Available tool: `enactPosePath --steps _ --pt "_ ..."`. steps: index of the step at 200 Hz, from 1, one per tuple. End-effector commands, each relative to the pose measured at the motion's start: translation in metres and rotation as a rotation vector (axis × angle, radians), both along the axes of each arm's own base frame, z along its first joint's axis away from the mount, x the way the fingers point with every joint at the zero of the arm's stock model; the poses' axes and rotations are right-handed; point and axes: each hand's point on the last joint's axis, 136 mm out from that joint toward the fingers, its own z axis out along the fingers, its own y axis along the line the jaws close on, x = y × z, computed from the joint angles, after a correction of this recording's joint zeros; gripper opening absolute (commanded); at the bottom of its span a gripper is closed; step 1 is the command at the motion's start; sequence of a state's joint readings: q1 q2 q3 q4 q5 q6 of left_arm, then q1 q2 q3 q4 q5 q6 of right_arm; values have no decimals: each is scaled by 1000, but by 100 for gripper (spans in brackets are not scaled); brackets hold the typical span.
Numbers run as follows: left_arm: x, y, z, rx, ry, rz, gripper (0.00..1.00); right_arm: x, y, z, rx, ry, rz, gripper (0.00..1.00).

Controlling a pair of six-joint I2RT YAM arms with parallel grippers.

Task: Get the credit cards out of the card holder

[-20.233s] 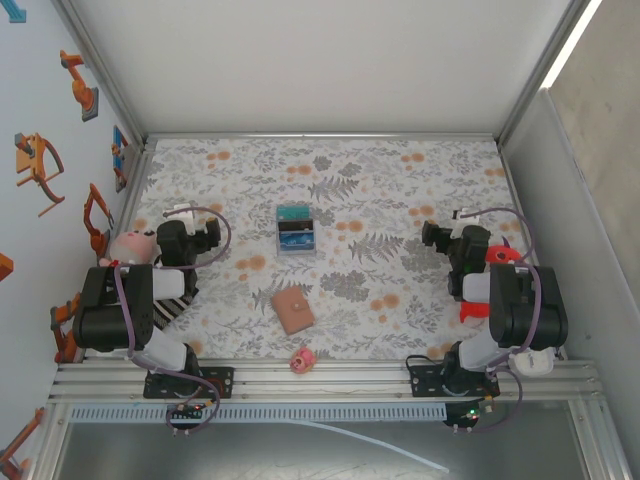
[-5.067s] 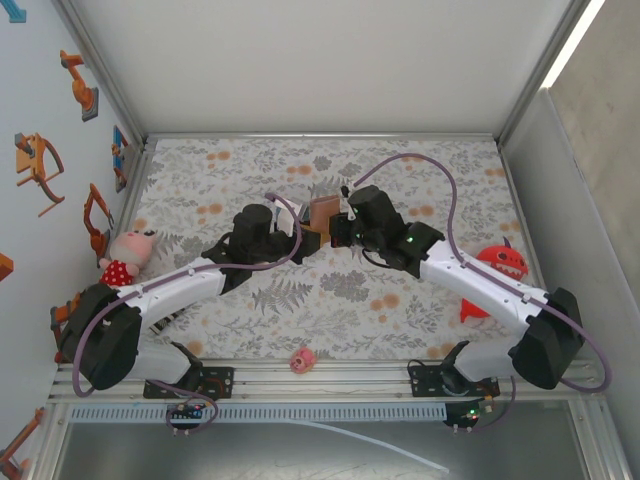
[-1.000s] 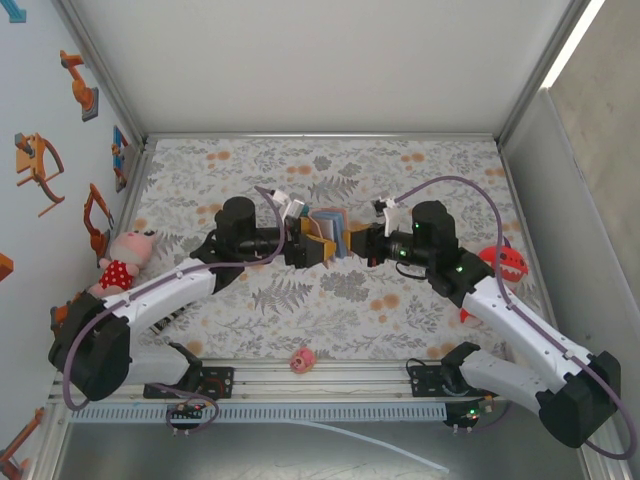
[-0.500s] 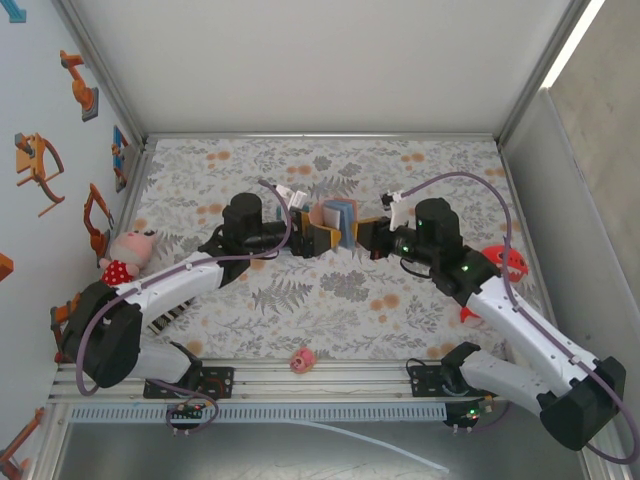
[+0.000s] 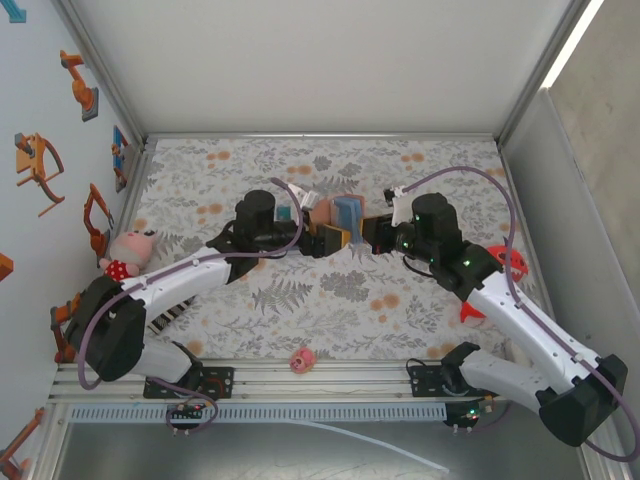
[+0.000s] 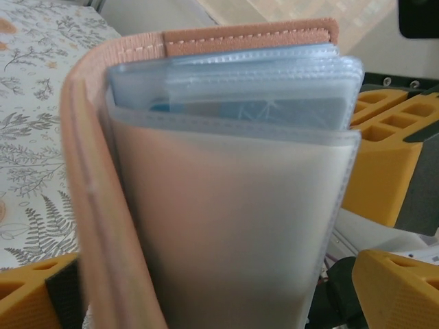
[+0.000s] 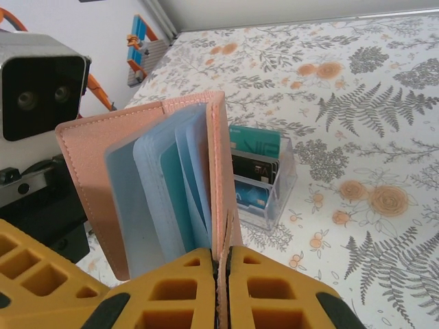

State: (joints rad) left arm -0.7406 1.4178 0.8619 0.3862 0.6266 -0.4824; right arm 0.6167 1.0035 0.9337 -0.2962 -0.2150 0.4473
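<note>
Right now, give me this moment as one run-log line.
left fingers open around card holder | right fingers shut on its cover | credit cards inside

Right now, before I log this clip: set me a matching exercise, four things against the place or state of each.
Things:
1. wallet
2. card box
3. pink toy
4. red toy

Place or state:
A. at the near edge of the table
B. held up and fanned open, right jaws shut on its cover
C. clear-walled, standing on the table
D. at the table's right edge

Pairs: 1-B, 2-C, 3-A, 4-D
</note>
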Motion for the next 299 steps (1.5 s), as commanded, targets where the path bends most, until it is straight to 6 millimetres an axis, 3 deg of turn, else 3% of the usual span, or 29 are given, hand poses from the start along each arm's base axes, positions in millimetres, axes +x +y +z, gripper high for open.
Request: enactPosePath --steps 1,62,173,249,299 --pt "6 -2 1 25 -30 23 92 5 -2 15 -2 -39 -28 0" --pt "12 5 -15 130 -50 110 70 2 -3 16 -11 -42 -36 0" --pt "15 16 -21 194 -85 195 9 -3 2 18 1 -42 -17 0" --pt "7 9 -7 95 -75 130 3 -8 10 19 39 -60 36 0" --pt "4 7 -1 57 -72 113 0 -5 4 14 17 -60 2 0"
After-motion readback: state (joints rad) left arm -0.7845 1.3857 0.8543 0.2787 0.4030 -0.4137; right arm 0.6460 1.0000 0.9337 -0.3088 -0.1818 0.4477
